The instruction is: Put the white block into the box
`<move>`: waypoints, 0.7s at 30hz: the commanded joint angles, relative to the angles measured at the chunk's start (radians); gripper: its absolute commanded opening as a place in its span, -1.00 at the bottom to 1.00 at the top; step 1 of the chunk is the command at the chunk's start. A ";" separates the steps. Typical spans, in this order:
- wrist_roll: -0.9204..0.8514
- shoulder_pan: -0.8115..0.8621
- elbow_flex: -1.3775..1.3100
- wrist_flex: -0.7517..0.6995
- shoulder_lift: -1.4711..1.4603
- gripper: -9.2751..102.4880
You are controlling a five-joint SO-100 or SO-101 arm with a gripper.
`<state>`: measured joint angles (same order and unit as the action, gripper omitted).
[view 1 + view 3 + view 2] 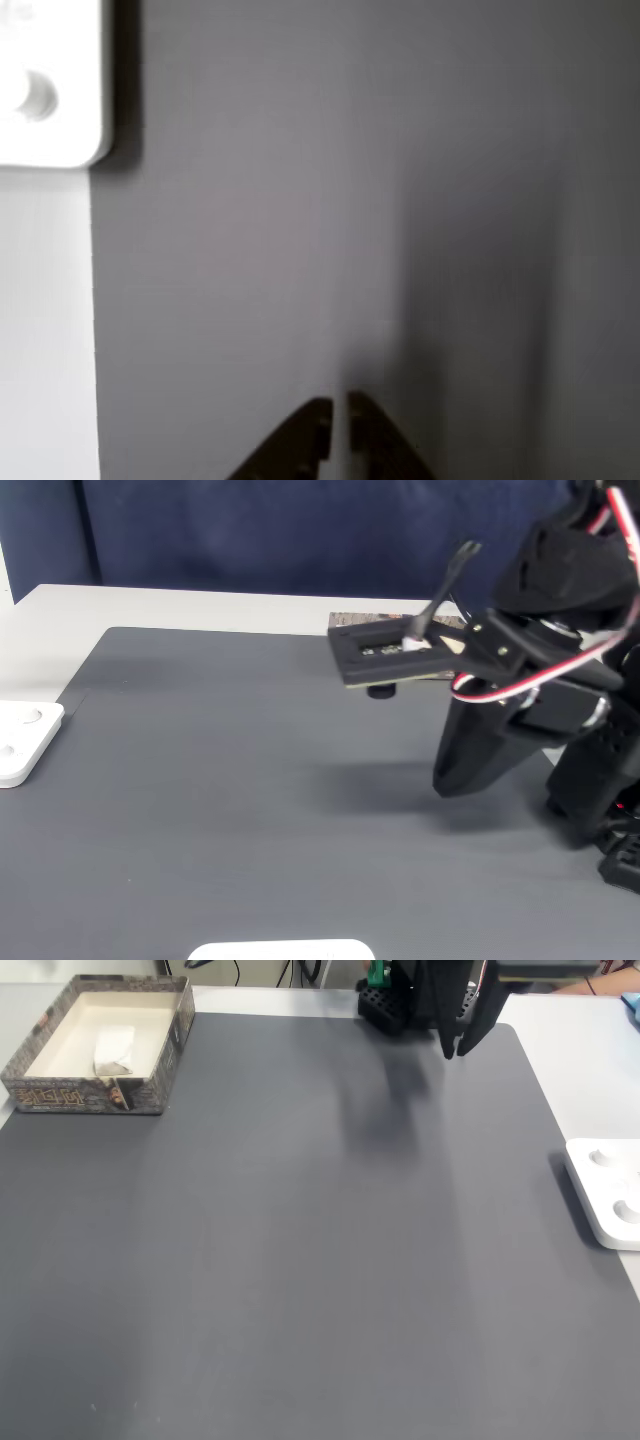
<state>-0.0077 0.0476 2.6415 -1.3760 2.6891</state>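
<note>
**Block sits in the box, arm tucked back at its base**

Look at the far left corner in a fixed view: the box (100, 1045) is parked on the edge of the grey mat (300, 1240), and inside it, lying on the pale floor, there's the white block (113, 1048). It rests flat, toward the near side, up against the wall. Judging by that, the job looks done.

Over to the arm. The claw (462, 1048) hangs above the far edge of the mat, well apart from the box. In the other view the claw (340, 425) pokes up from the bottom edge, its two dark tips nearly together with only a thin sliver of light between them, and nothing held. Narrow and empty, then. Bare mat lies under it.

A flat white device (608, 1192) sits off the mat's right side in a fixed view, far from the action.

What could spoil this? Not much, I'd say. The box is light-looking and stands right at the mat's corner, so any sweep of the arm back that way could nudge it or tip the block out. A drop of the arm while folding could also rap the claw tips on the mat.
</note>
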 commanded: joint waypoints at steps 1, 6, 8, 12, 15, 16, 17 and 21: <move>-0.023 -0.041 0.074 -0.005 0.164 -0.86; -0.054 -0.061 0.146 -0.043 0.293 -0.86; -0.057 -0.061 0.166 -0.058 0.330 -0.86; -0.051 -0.052 0.190 -0.067 0.382 -0.86; -0.043 -0.040 0.215 -0.048 0.411 -0.86; -0.023 -0.040 0.232 -0.040 0.434 -0.86; -0.020 -0.038 0.244 -0.032 0.457 -0.86; -0.018 -0.035 0.278 -0.011 0.512 -0.86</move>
<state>-0.0353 -0.0031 2.9176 -1.4159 3.1600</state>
